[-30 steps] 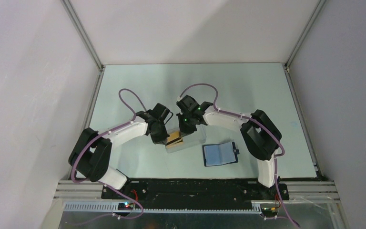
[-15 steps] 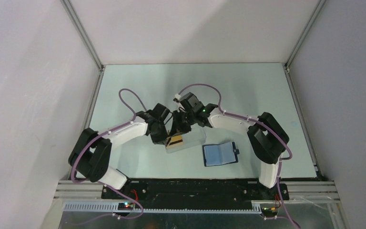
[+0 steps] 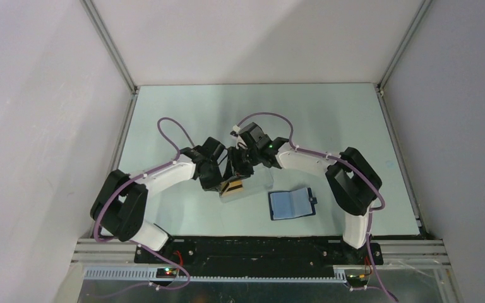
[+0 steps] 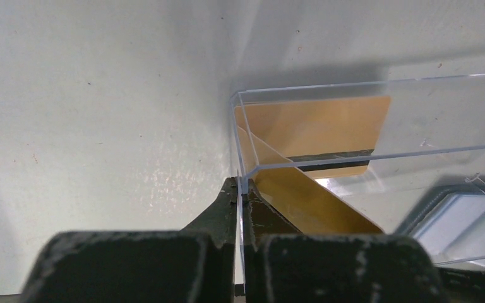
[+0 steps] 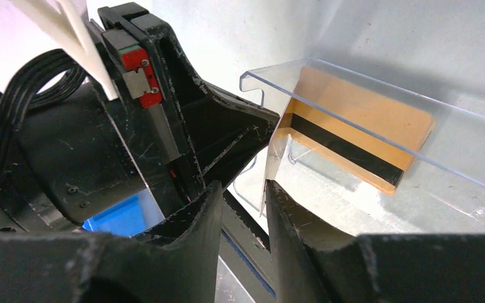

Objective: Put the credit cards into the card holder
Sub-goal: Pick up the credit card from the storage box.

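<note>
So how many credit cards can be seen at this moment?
2 credit cards. One lies flat inside the clear tray; the other leans tilted at the tray end that the left tool pinches. More may be hidden under them.

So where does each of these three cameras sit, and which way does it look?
Top camera: fixed above and behind the arms, looking down on the table; shows the left arm, the right arm and an open wallet.
Left wrist camera: rides the left arm, looking along the left tool, shut on a wall of the clear tray.
Right wrist camera: rides the right arm, looking past the right tool, fingers parted, at the left tool.
Shared: both wrist views show the tray and a gold card.
</note>
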